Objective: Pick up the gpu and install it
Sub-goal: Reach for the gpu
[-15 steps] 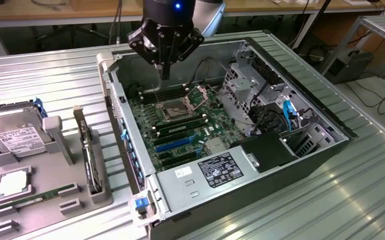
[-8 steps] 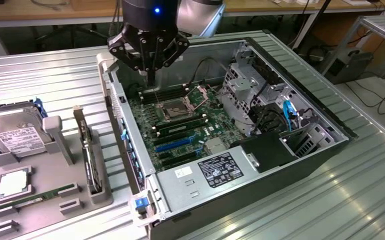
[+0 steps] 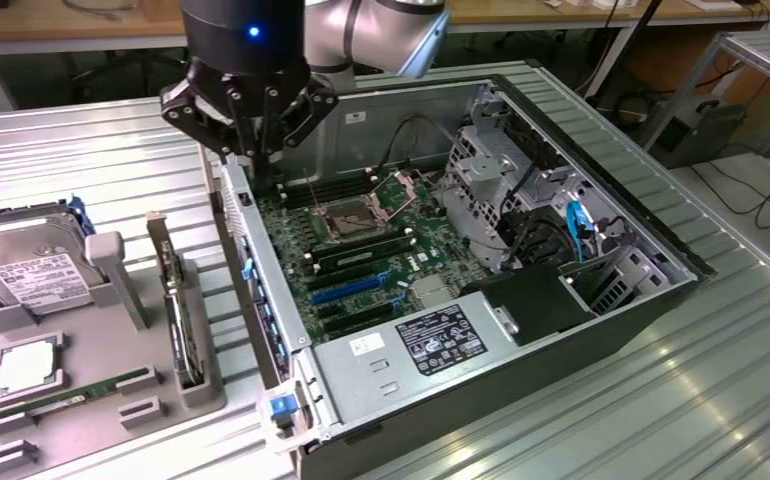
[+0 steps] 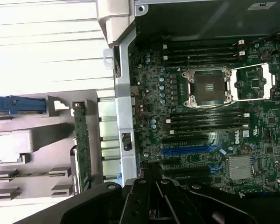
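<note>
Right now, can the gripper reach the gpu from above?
Probably yes. The gpu stands on edge in its holder, with nothing over its top edge. The gripper hangs shut over the case wall beside it, and the space between looks free.

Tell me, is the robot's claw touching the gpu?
Apart. In the exterior view the gripper hangs over the computer case, while the gpu stands in its grey holder, with open space between them.
</note>
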